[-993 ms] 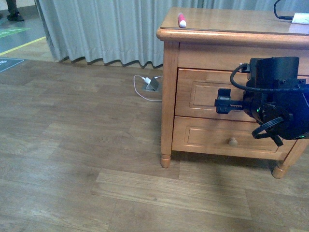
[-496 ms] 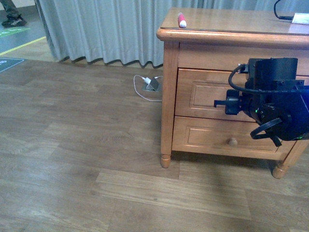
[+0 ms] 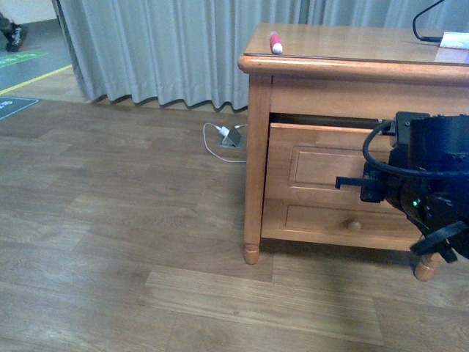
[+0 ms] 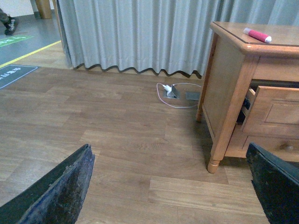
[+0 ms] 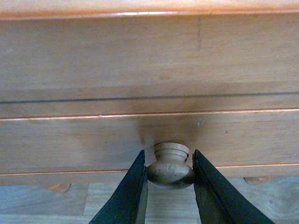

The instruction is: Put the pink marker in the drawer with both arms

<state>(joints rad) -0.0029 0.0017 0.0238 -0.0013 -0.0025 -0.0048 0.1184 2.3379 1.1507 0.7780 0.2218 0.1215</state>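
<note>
Right gripper (image 5: 169,161) clenched on drawer (image 3: 322,158) knob (image 5: 170,169); drawer cracked open. Left gripper (image 4: 168,149) spread wide, empty. Marker (image 3: 275,42) lies on cabinet (image 3: 344,45) top, near its left edge. Judged light, rigid, smooth, apt to roll; pinch mid-barrel, across its axis.

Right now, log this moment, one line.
right gripper: shut on round wooden knob; upper wooden drawer: ajar; stubby pink marker: atop cabinet; left gripper: open

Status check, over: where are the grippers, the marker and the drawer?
Right gripper shut on the knob, drawer partly out. Left gripper open, empty, away from the cabinet. Pink marker lying on the cabinet's top. Nothing seen blocking the drawer.
</note>
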